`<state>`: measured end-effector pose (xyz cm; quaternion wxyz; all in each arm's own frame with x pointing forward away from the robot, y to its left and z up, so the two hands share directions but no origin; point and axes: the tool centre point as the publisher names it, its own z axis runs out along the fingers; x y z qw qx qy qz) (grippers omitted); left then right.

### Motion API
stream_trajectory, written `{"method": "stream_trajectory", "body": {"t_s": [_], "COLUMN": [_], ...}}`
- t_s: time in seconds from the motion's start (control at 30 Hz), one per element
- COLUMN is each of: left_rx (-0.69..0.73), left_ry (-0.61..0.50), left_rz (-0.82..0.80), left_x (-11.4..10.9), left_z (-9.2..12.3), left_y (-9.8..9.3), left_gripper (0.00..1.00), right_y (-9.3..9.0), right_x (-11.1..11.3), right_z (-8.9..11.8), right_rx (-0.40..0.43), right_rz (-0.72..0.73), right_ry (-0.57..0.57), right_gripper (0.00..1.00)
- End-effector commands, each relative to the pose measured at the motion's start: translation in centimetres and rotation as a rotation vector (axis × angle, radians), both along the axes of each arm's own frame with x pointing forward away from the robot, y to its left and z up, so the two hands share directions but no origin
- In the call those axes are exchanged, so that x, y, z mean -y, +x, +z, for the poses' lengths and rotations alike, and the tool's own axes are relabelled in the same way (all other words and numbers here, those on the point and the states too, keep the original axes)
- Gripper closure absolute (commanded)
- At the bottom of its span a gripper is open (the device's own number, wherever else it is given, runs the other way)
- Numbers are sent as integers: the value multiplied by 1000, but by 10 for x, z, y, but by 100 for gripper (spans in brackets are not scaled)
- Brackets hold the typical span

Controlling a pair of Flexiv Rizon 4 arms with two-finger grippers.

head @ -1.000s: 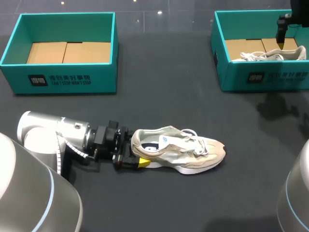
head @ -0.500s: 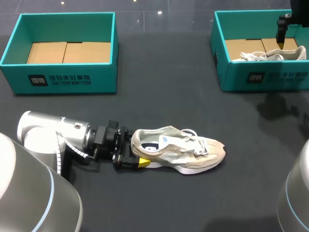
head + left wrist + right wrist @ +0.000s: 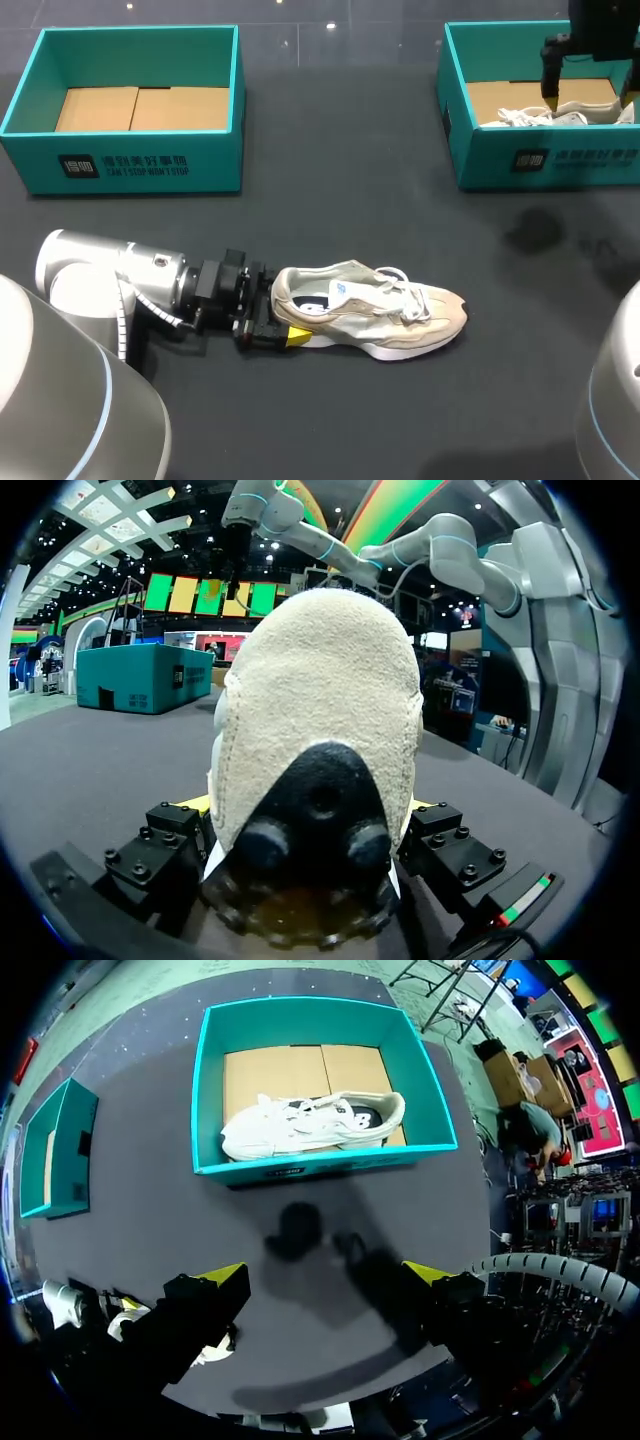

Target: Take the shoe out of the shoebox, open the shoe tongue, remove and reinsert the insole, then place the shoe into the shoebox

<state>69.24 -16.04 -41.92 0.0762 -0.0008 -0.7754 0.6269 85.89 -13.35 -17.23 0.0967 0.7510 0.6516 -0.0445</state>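
My right arm has swung leftward over the far shoebox, and its shadow has slid left across the tabletop with it. The left arm and the shoe have not stirred.

The left shoebox stands empty at the far left. Nearer, the left fingers are closed on the heel of the shoe, which lies on its sole at mid-tabletop, toe to the right. The right shoebox holds a second shoe. High above, the right fingers are spread wide with nothing between them.

The step in hand looks to be opening the tongue. The left arm should keep the heel pinned flat. The right should come down from above and behind the laces, pinch the tongue's free edge alone, and draw it up and toward the toe. Catching a lace would drag the whole shoe.

The head view shows the shoe's mouth and tongue, but the right fingers' spread is hard to read there. The right wrist view makes that spread plain and shows the second shoe whole. The left wrist view gives only the heel, pressed between the finger blocks, and hides everything ahead of it.
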Motion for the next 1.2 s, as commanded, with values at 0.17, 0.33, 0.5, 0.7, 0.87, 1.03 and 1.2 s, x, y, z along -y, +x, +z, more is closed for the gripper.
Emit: {"method": "stream_trajectory", "body": {"t_s": [0.17,0.33,0.5,0.7,0.87,1.03,1.2], "left_rx": [-1,-1,-1,-1,-1,-1,-1], "left_ry": [1,1,1,1,1,1,1], "left_rz": [-1,-1,-1,-1,-1,-1,-1], "left_x": [-2,-2,-2,-2,-2,-2,-2], "left_z": [-1,-1,-1,-1,-1,-1,-1], "left_y": [0,0,0,0,0,0,0], "left_gripper": [100,100,100,100,100,100,100], "right_y": [-45,-66,-81,-81,-81,-81,-81], "right_x": [-65,-111,-143,-143,-143,-143,-143], "right_z": [5,5,5,5,5,5,5], "right_rx": [10,12,10,10,10,10,10], "right_rz": [-3,1,-4,-4,-4,-4,-4], "right_ry": [-32,-31,-25,-25,-25,-25,-25], "right_gripper": [0,0,0,0,0,0,0]}}
